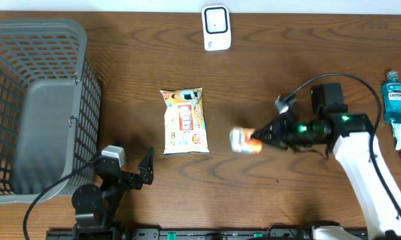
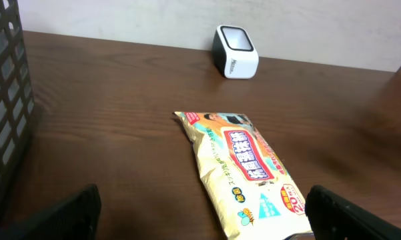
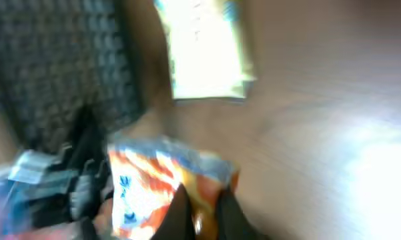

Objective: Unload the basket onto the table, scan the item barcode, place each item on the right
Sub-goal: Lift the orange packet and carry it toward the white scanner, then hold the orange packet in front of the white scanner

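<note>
The right gripper is clamping fully closed on a small orange-and-white packet, pinching 1 edge of it between its fingers. It is holding the packet above the table, well apart from the white barcode scanner, on the robot's side of it and slightly to the scanner's right. The right wrist view is blurring heavily, so the packet is showing only as orange, white and blue print just beyond the dark fingertips. No barcode is showing clearly in any view.

The left gripper is hanging with its jaws spread wide and holding nothing, far from the scanner on the robot's side and to its left. A yellow wipes pack is lying flat between that gripper and the scanner. A grey mesh basket is standing well to the scanner's left, and a blue mouthwash bottle is lying far to its right.
</note>
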Available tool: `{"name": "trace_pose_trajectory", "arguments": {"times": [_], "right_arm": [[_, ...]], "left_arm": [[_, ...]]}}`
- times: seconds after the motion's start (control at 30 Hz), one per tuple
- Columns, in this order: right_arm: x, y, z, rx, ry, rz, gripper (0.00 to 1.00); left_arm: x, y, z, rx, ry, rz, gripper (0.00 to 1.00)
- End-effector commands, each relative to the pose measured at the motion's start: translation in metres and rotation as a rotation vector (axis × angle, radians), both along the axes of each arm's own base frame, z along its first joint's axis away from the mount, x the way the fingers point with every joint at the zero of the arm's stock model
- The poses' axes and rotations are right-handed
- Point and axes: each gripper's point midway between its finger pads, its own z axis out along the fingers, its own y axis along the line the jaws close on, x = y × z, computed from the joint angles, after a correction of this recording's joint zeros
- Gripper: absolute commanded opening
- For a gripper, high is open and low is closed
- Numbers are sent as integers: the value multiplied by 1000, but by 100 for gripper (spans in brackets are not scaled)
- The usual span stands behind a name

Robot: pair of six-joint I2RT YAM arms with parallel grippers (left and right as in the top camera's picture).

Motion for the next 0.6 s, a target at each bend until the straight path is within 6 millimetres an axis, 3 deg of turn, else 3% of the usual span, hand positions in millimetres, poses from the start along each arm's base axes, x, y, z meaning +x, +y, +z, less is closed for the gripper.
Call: {"name": "trace_pose_trajectory", "arguments": {"times": [0.0,0.13,0.27,0.57], "right_arm": [[54,-34,-2,-260,-117,-319,1],[98,-26,18,-313,-379,-332,1],[136,1,37,-356,-688,-210,1],[215,43,45,-359,-1121,-195,1]], "left_arm": [[0,1,-12,-6,32,7,98],[0,1,-12,-6,32,7,98],[0,1,-12,-6,33,7,98],[0,1,-12,-6,32,7,98]]}}
